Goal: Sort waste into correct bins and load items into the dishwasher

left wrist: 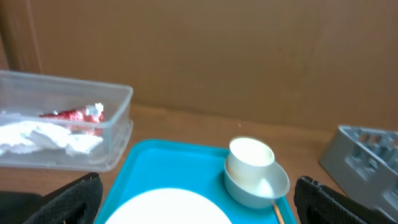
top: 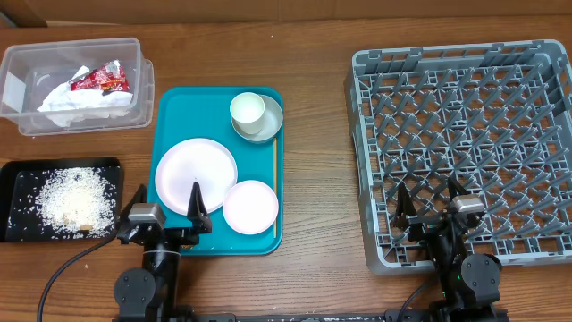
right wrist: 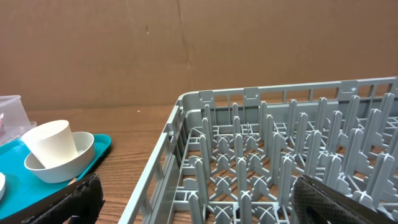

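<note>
A teal tray holds a large white plate, a small white plate, a grey bowl with a white paper cup in it, and a wooden chopstick. The grey dishwasher rack stands at the right, nothing in it. My left gripper is open and empty at the tray's near edge. In the left wrist view the cup, bowl and large plate show. My right gripper is open and empty over the rack's near-left corner.
A clear plastic bin at the back left holds crumpled white tissue and a red wrapper. A black tray with rice stands at the front left. Brown cardboard walls the back.
</note>
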Available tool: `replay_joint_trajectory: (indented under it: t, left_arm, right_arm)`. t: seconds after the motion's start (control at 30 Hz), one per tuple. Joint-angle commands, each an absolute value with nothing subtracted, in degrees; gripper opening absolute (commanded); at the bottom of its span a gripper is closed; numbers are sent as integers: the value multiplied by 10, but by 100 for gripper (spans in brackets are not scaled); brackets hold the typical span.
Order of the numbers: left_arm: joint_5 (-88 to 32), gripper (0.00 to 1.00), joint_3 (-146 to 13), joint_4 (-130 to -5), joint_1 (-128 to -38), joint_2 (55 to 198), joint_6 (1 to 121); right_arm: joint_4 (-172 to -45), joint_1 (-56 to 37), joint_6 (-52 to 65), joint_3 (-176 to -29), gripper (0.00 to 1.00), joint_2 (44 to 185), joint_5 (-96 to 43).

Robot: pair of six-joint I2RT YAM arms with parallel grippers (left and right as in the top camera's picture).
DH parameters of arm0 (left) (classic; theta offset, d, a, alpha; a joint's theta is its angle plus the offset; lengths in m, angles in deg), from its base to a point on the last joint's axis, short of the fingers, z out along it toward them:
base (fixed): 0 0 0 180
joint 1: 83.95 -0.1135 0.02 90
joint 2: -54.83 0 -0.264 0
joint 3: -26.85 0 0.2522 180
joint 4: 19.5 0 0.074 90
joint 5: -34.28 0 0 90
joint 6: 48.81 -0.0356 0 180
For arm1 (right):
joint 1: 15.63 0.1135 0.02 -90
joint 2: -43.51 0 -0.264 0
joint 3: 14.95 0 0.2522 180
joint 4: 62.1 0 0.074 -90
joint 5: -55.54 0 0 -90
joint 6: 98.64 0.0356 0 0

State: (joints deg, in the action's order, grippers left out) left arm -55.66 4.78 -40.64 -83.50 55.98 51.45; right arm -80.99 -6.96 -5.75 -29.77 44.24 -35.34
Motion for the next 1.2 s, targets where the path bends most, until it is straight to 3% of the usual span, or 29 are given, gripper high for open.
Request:
replay_joint_trajectory:
  t: [0.0, 0.13, 0.33, 1.17]
  left_arm:
    - [-587, 100, 88, -352, -832, 550, 504]
    - [-587, 100, 129, -307, -832, 550, 504]
    - [-610, 100, 128, -372, -833, 550, 501]
    - [-606, 100, 128, -373, -833, 551, 500]
  right_arm:
    - [-806, -70, -61, -292, 100, 437, -357]
    - [-805, -70, -61, -292, 100, 437, -357]
    - [-806, -70, -61, -292, 100, 437, -357]
    - [-806, -70, -61, -292, 100, 437, -357]
